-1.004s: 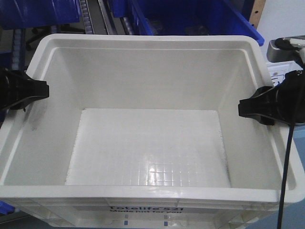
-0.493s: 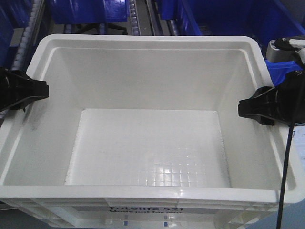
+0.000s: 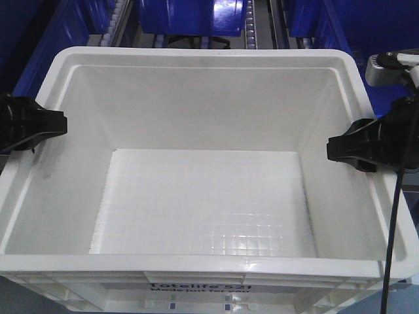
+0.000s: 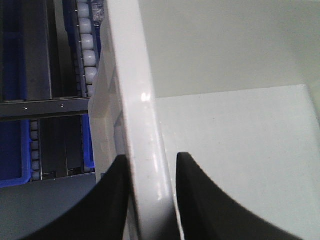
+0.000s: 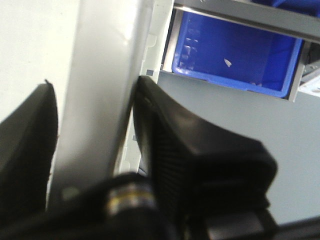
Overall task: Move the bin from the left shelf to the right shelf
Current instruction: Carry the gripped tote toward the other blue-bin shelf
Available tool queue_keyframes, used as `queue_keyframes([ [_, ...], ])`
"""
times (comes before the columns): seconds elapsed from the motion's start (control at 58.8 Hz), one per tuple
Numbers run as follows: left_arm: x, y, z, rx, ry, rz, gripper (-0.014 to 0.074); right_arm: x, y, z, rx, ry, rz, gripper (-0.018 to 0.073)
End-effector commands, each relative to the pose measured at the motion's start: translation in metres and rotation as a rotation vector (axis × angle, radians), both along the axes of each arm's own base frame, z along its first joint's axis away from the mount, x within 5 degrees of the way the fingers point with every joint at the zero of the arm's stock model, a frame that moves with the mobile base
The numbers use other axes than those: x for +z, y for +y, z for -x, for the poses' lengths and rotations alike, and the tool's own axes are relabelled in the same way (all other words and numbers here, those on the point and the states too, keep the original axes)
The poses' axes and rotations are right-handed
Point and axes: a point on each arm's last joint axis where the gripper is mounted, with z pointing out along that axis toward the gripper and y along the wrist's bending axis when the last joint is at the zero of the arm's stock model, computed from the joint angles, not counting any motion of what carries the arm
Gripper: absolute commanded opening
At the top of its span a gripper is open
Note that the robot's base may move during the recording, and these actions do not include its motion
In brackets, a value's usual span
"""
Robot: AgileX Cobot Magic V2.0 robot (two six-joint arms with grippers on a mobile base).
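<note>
Both our left gripper point(image 3: 57, 125) and right gripper point(image 3: 335, 149) still pinch the thick rim of the glossy white bin point(image 3: 196, 57); blue bins point(image 3: 190, 16) behind it slid rightward.

The left gripper point(image 3: 52, 124) at nine o'clock and the right gripper point(image 3: 340, 149) at three o'clock are pointing inward, each clamping black fingers point(image 4: 205, 205) across the bin point(image 3: 196, 57) rim.

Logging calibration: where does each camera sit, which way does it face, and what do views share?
Front view: high on the robot, facing forward and down into the bin; left gripper and right gripper clamp its side rims; blue bins beyond.
Left wrist view: on the left arm, looking along its fingers astride the rim.
Right wrist view: on the right arm, likewise; fingers astride the opposite rim.
Shared: the bin's rim and each grip, also seen from the front.
</note>
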Motion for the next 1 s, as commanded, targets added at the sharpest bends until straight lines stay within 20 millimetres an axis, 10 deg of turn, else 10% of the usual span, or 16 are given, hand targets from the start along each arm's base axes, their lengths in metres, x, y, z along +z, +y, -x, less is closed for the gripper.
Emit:
queue_keyframes([
  [0.0,0.0297,-0.0024,0.0043,0.001,-0.169,0.076,-0.0006,0.0239,-0.0005,-0.0017,-0.017,-0.151,-0.048,-0.0004],
  [0.987,0.0297,-0.0024,0.0043,0.001,-0.169,0.076,-0.0006,0.0239,-0.0005,-0.0017,-0.017,-0.151,-0.048,-0.0004],
])
